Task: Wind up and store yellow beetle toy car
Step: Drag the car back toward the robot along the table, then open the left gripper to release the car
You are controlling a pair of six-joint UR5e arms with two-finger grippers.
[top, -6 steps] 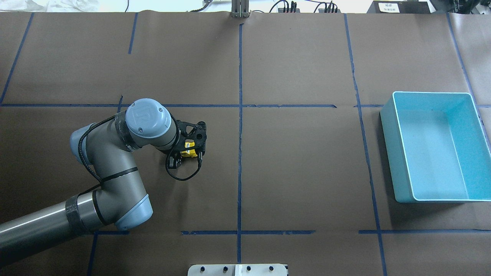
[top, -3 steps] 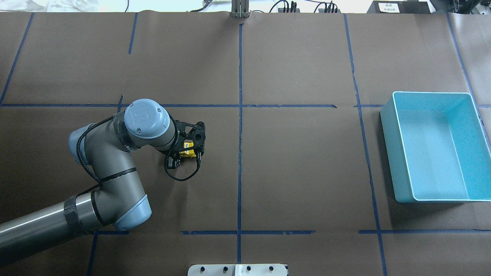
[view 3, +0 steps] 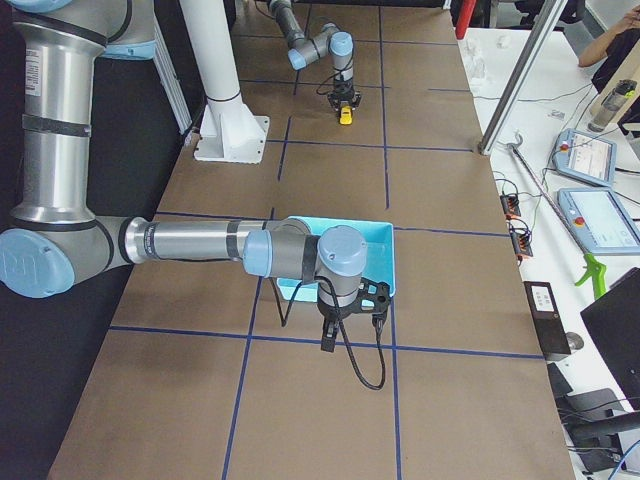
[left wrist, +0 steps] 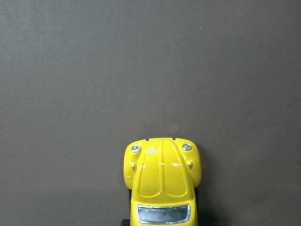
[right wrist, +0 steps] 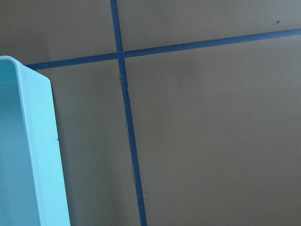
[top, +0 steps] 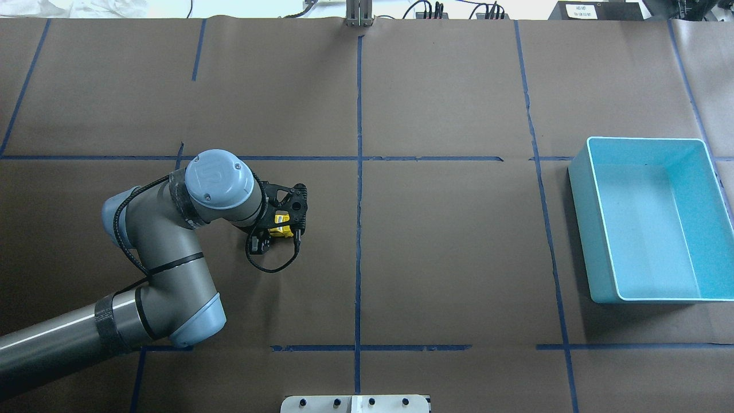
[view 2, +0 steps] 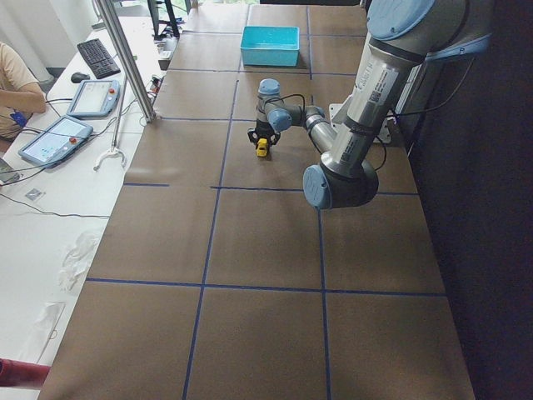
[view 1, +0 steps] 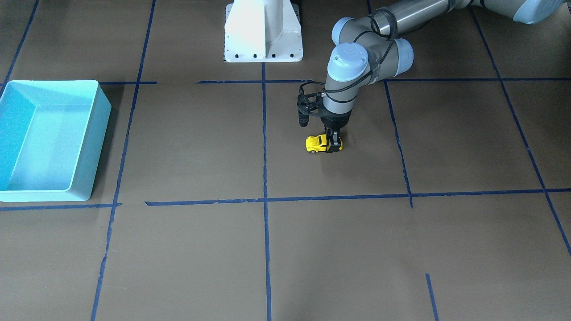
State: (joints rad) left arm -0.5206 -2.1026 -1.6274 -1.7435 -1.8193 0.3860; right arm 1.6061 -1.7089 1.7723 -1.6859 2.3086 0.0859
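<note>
On my feed the brown surface (top: pixel 447 258) fills the view, split into squares by blue tape (top: pixel 358 201). The left arm (top: pixel 166 258) reaches in from the corner at the robot's edge and left end, elbow bent, its wrist pointing straight down over the left half. The right arm (view 3: pixel 190 240) stretches out low towards the right end; I see it only from the side camera there.

The turquoise bin (top: pixel 596 229) sits close to the right end, about midway between the robot's edge and the far edge, with nothing in it.

The left gripper (view 1: pixel 332 145) is down at the surface, closed on the rear of the car (view 1: pixel 317 143), one finger on each flank. The right gripper (view 3: pixel 327 345) hangs pointing down just beside the bin, on the side nearer the right end. I cannot tell whether it is open or closed, as its wrist camera shows only a bin wall and tape.

The car stands with its wheels on the surface in the left half, near the centre tape line and well apart from the bin. Its nose points towards the right end. In the left wrist view its yellow hood and windscreen (left wrist: pixel 162 181) sit at the bottom edge.
</note>
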